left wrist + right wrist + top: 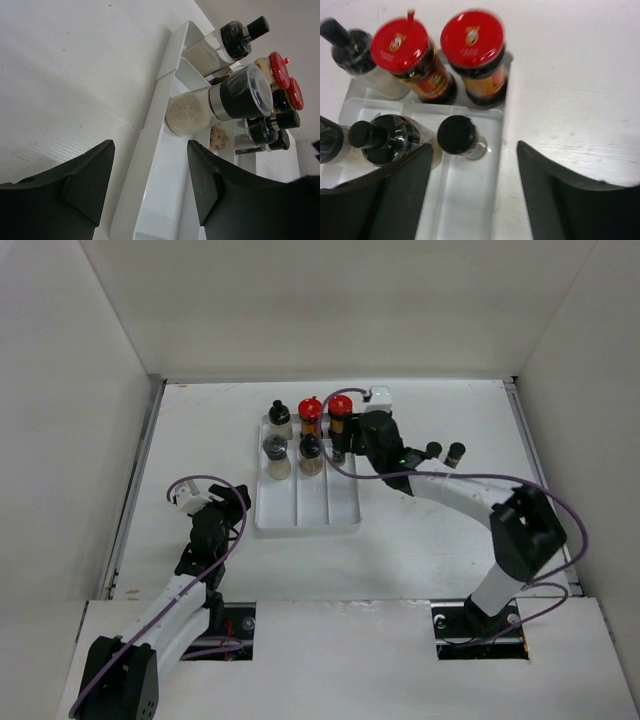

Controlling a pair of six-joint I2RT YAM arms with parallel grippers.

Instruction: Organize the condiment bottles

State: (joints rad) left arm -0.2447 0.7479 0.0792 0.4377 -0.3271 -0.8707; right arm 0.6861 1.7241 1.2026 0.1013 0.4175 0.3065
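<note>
A: What encloses the scene?
B: Three plain white panel walls: the back wall (pixel 330 300), the left wall (pixel 60 390) and the right wall (pixel 590 350), all meeting a matte white flat surface (pixel 200 430).
A: And at its edges?
B: A thin grey strip (pixel 133 500) runs along the left side. At the near edge lies a white board (pixel 340 660) with two dark rectangular cut-outs (pixel 448 620). The light is even, the shadows soft.

Bright, even overhead light; soft shadows on the white tabletop (pixel 200 440); right wrist view slightly blurred, near pincer fingers defocused.
</note>
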